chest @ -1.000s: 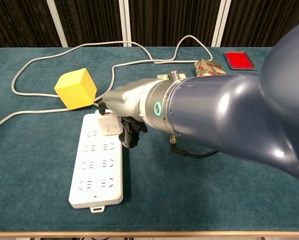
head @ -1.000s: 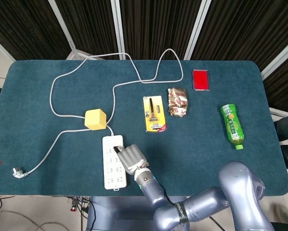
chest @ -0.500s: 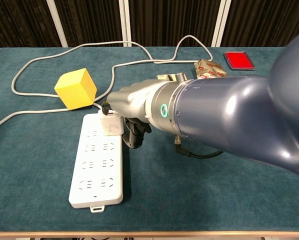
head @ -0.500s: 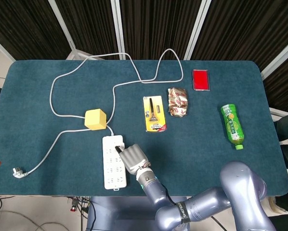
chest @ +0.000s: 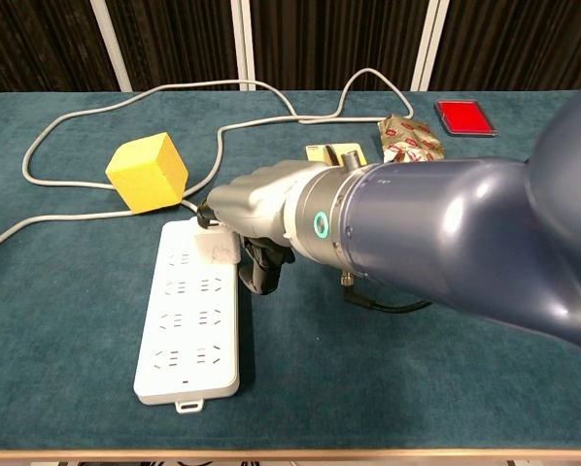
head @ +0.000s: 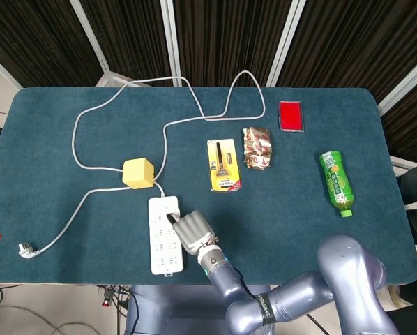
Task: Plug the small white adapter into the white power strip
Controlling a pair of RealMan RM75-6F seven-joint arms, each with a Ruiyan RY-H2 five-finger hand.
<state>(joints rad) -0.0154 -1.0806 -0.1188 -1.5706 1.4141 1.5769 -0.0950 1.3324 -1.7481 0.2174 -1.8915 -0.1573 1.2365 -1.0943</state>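
Head cam: high up, looks steeply down on whole dark teal felt table [head: 69, 139], near edge at bottom. Chest cam: low, close, faces far side across table, arm fills right. Both share white multi-socket power strip [head: 162, 237] [chest: 191, 320] & yellow foam cube [head: 138, 173] [chest: 147, 173].

Right robot hand [chest: 256, 218] covers the far edge of the small white adapter [chest: 216, 249]; whether its prongs sit in the white power strip [chest: 191, 316] cannot be told. The arm hides most of the razor package [chest: 331, 151]. Left robot hand appears in neither view. Snack wrapper [head: 257, 147] print is illegible.
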